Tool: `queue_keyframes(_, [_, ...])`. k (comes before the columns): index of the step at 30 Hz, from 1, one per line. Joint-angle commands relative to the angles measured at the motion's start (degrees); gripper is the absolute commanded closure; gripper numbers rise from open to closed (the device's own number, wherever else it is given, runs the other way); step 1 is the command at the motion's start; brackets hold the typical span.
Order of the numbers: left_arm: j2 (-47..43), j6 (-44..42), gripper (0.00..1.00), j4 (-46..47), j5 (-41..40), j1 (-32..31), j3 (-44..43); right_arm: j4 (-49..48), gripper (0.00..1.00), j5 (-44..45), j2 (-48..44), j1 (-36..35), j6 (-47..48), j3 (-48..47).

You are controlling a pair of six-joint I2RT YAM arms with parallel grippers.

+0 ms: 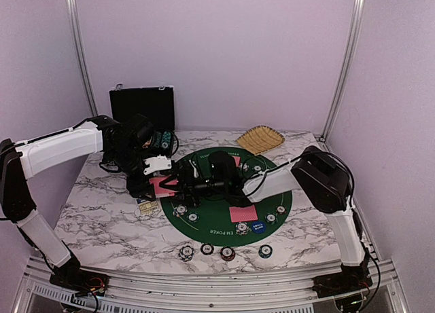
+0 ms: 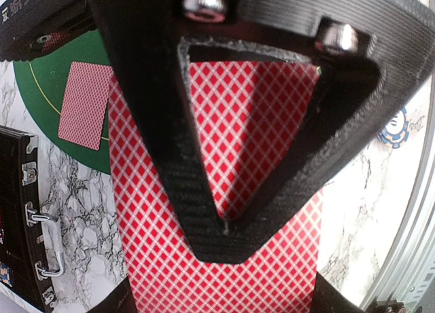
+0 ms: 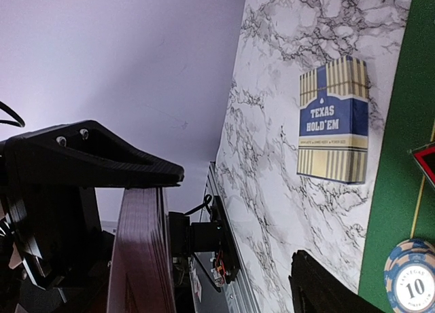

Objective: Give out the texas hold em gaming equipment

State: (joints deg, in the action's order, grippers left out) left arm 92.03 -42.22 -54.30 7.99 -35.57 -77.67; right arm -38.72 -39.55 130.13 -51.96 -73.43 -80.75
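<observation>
Left tool (image 1: 151, 182): closed on card deck (image 2: 146, 245); held over the worktop (image 1: 102, 211) at the left edge of the green mat (image 1: 217, 221)
Card deck: thick stack; red-and-white diamond-lattice backs
Right tool (image 3: 238, 218): jaws apart; deck edge just beside one finger

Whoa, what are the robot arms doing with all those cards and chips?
They're setting up a poker game. The left tool is clamped on a deck of red-backed cards at the edge of the green mat. The right tool sits open right beside the deck, probably about to take a card. Two dealt cards lie face down on the mat, and chips sit on the mat and along the table's near edge.
</observation>
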Motion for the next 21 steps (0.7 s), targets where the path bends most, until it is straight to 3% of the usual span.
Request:
queue_keyframes(1, [-0.8,0.3,1.0,-0.2,1.2,-0.1,-1.5,3.9,0.26,0.5,-2.8,0.9,1.8,1.1])
queue_keyframes(15, [-0.7,0.3,1.0,-0.2,1.0,-0.1,-1.2,7.9,0.25,-0.7,-7.7,1.9,4.9,1.9])
queue_keyframes(21, [-0.7,0.3,1.0,-0.2,1.0,-0.1,-1.1,8.2,0.35,-0.8,-9.6,2.2,5.4,2.3])
